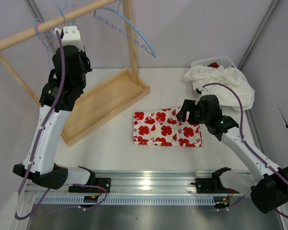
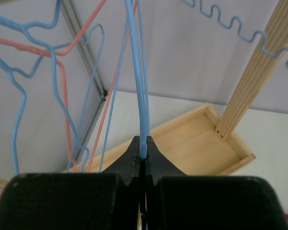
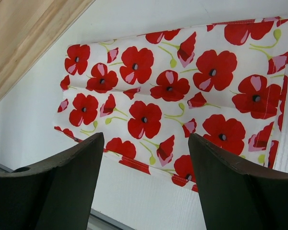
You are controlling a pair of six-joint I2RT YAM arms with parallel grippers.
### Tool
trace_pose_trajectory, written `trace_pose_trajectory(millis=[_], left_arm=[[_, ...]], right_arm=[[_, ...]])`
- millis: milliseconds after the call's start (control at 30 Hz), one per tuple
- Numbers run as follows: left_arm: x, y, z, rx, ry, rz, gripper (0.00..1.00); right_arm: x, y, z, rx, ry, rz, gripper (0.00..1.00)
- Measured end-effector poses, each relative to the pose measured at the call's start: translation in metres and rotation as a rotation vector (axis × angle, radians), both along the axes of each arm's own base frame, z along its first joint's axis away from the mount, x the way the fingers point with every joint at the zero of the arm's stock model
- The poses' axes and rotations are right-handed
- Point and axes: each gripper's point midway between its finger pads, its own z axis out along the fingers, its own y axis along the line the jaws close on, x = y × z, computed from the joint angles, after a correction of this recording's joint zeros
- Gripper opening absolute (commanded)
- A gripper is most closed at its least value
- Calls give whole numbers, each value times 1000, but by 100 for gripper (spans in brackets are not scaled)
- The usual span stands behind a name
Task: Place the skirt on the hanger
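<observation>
Now the left gripper [image 2: 143, 143] is pinching a blue hanger [image 2: 142, 91] far left, while the skirt [image 1: 165, 129] is lying flat right of centre, long axis left-to-right, beneath the spread-open right gripper [image 3: 145, 139].

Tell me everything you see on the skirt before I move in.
The skirt is white fabric printed with red poppies and green stems, folded into a flat rectangle. It lies on the white table, beside the wooden tray but apart from it. The open right gripper hovers over its right end, not gripping.
</observation>
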Motion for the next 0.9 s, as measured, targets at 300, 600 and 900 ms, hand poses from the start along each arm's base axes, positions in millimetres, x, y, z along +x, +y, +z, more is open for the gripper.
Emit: trace_pose_trajectory(millis=[300, 600, 900], left_arm=[[-23, -1, 27, 48, -41, -90, 0], [-31, -13, 35, 77, -61, -200, 0], [-70, -16, 44, 34, -86, -295, 0]], right_arm=[[1, 0, -7, 14, 30, -31, 77], [0, -2, -16, 34, 61, -76, 76], [-4, -4, -27, 32, 89, -88, 76]])
